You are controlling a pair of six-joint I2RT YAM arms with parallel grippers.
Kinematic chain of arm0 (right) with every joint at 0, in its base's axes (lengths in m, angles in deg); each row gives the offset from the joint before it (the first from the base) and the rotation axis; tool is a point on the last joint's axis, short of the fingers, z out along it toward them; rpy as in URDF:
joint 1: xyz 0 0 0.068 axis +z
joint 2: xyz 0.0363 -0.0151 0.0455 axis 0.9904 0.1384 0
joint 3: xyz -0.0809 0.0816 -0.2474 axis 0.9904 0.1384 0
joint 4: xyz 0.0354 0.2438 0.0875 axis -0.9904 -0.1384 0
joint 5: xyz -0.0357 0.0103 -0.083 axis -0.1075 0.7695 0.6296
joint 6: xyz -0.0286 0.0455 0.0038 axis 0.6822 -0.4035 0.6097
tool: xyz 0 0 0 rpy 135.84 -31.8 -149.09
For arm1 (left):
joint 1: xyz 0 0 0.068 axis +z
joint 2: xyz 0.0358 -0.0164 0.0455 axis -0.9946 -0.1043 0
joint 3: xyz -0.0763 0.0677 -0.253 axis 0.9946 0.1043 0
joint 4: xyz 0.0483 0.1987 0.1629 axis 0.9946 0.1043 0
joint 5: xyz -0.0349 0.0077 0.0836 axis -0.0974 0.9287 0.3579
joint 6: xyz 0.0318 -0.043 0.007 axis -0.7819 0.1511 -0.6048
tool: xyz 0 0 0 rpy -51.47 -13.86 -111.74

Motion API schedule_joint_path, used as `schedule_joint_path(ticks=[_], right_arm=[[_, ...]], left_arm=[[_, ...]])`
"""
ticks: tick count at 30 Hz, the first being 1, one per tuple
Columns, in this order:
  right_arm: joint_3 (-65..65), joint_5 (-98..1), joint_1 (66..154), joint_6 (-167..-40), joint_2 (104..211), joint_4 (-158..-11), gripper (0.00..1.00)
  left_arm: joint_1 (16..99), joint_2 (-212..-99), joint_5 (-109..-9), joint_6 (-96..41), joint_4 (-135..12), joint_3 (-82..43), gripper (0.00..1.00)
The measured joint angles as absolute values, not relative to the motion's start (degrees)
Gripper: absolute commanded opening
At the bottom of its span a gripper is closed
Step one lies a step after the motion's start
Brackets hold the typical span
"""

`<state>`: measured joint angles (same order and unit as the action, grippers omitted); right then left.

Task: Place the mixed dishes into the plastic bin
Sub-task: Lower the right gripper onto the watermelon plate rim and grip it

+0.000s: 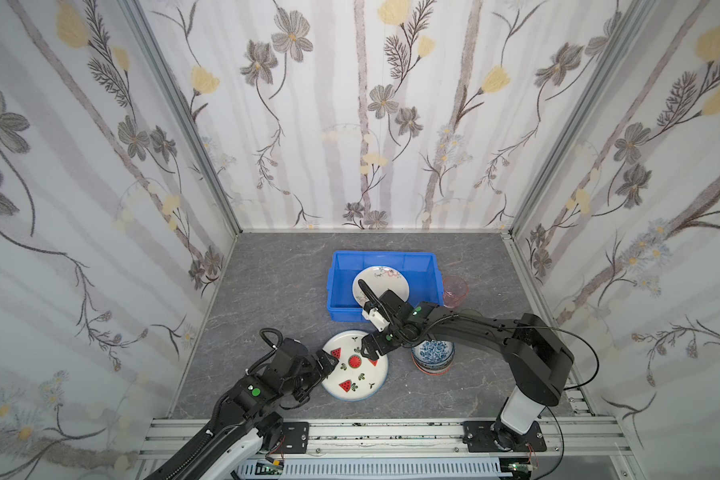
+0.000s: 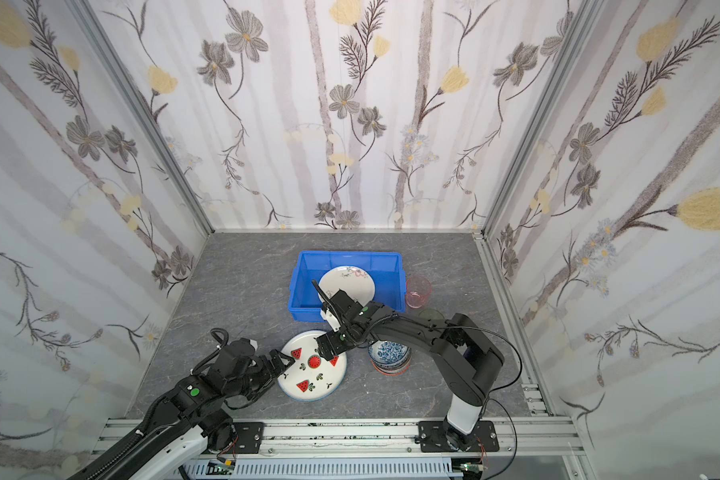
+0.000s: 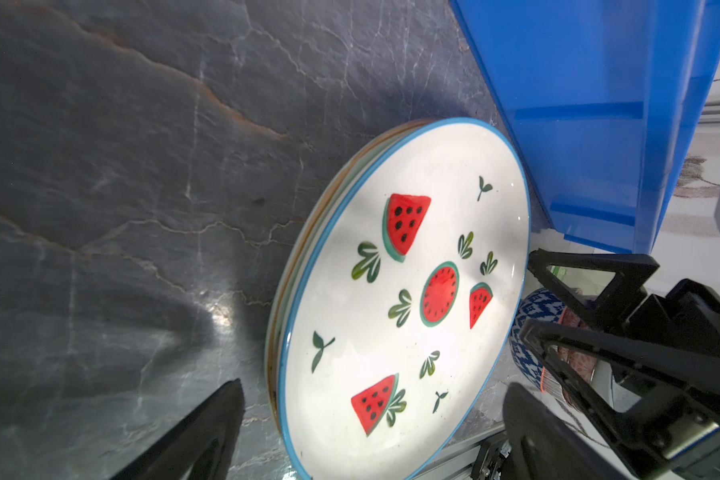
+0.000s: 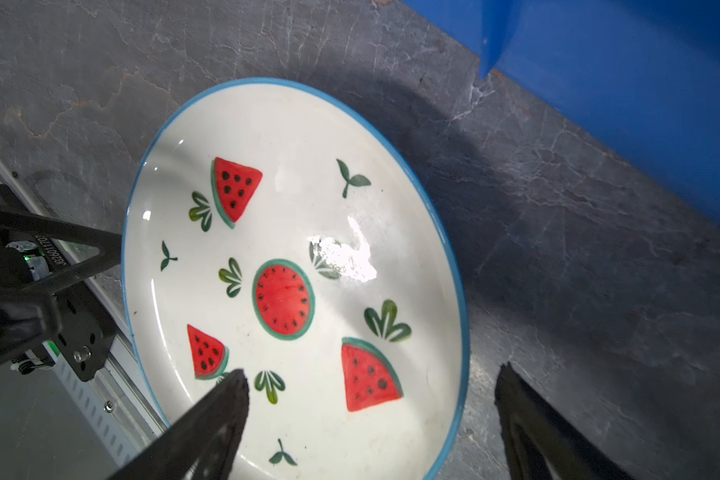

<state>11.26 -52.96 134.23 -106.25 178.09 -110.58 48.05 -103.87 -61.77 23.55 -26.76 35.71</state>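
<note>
The watermelon-print plate (image 1: pixel 352 376) (image 2: pixel 308 374) lies on top of another plate, whose rim (image 3: pixel 294 266) peeks out beneath it, on the grey table in front of the blue plastic bin (image 1: pixel 336 286) (image 2: pixel 297 286). A cream plate (image 1: pixel 385 278) leans inside the bin. My left gripper (image 1: pixel 330 364) (image 3: pixel 373 388) is open, its fingers set either side of the plate's left edge. My right gripper (image 1: pixel 370 352) (image 4: pixel 371 374) is open over the plate's far right rim, one finger above the plate (image 4: pixel 292 232) and one outside it.
A stack of bowls topped by a blue-white bowl (image 1: pixel 433 353) (image 2: pixel 389 353) stands right of the plates, under the right arm. A pink tumbler (image 1: pixel 454 291) (image 2: pixel 418 291) stands by the bin's right wall. Patterned walls enclose the table on three sides.
</note>
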Motion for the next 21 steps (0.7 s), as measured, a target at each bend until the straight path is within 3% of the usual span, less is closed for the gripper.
schedule_joint_path(ticks=[21], right_arm=[[10.88, -54.75, 135.58, -106.29, 178.83, -110.23, 0.90]], left_arm=[[48.01, -104.74, -61.71, 23.66, -27.05, 35.84, 1.00]])
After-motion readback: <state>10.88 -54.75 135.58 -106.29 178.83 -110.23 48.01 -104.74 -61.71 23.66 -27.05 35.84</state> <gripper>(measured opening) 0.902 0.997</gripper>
